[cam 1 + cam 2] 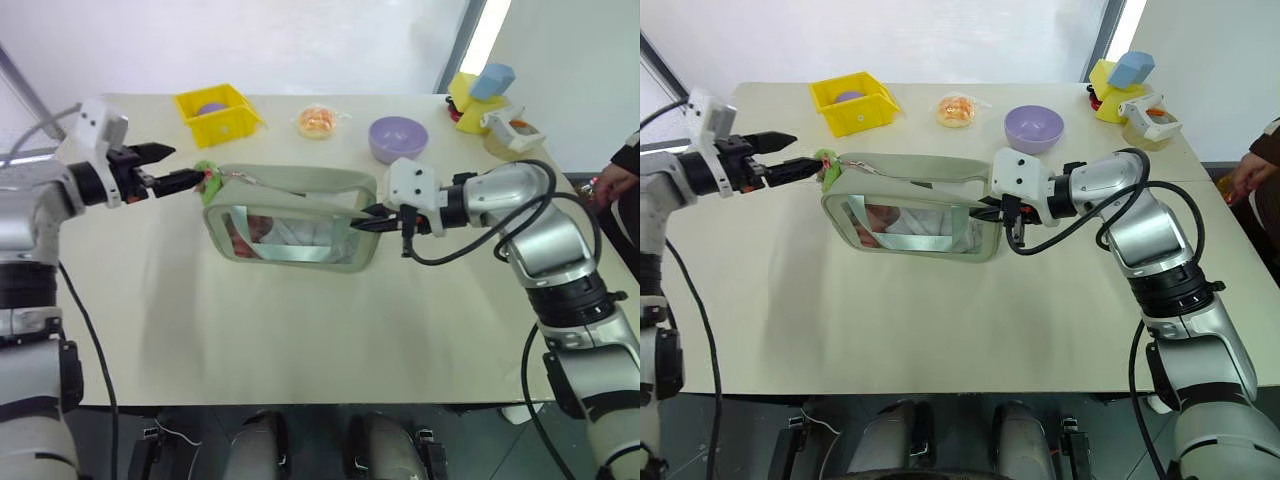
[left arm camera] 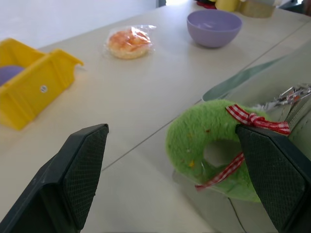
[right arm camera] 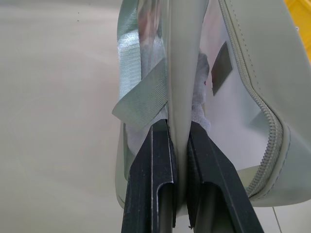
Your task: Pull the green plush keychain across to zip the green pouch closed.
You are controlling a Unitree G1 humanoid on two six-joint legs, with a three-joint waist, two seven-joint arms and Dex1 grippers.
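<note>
Sitting between left gripper [image 2: 175, 189] fingers: green plush keychain [image 2: 206, 145]

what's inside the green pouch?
Through the clear window of the green pouch, something red shows at its left end and something white across the rest. Mint ribbon straps cross the front and cover parts of it, so what the items are can't be told.

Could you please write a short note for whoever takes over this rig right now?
Right pincer: shut on the edge of the pale sage-green fabric pouch with clear window, bracing its end nearer the right arm.
Left pincer: open, fingers either side of the small bright-green fuzzy ring-shaped plush keychain at the pouch's opposite end; not yet gripping.
Done: pouch held, left pincer lined up.
Left: close on the keychain, pull it across to zip the pouch.
</note>
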